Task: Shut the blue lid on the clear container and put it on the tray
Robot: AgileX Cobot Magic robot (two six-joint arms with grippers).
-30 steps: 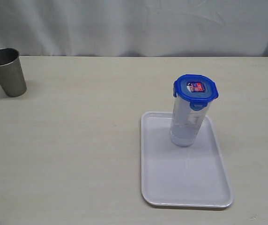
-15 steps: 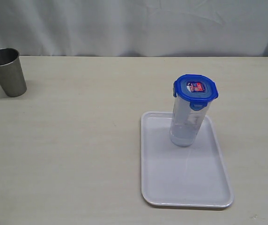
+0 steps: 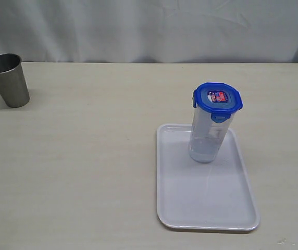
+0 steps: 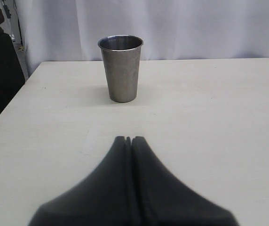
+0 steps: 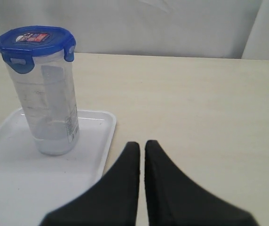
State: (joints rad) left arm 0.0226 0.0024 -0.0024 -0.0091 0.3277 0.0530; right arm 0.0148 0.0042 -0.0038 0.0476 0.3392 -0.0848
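Observation:
The clear container (image 3: 207, 136) stands upright on the far end of the white tray (image 3: 211, 205), with the blue lid (image 3: 218, 97) seated on its rim. The right wrist view shows the same container (image 5: 50, 108), lid (image 5: 33, 38) and tray (image 5: 12, 188). My right gripper (image 5: 141, 144) is shut and empty, hovering over bare table beside the tray's corner, apart from the container. My left gripper (image 4: 128, 139) is shut with nothing in it, well short of the steel cup. Neither gripper appears in the exterior view.
A grey steel cup (image 3: 7, 79) stands at the table's far left, also facing the left wrist camera (image 4: 121, 67). A white curtain (image 3: 149, 28) hangs behind the table. The table's left edge (image 4: 12, 101) drops off beside the cup.

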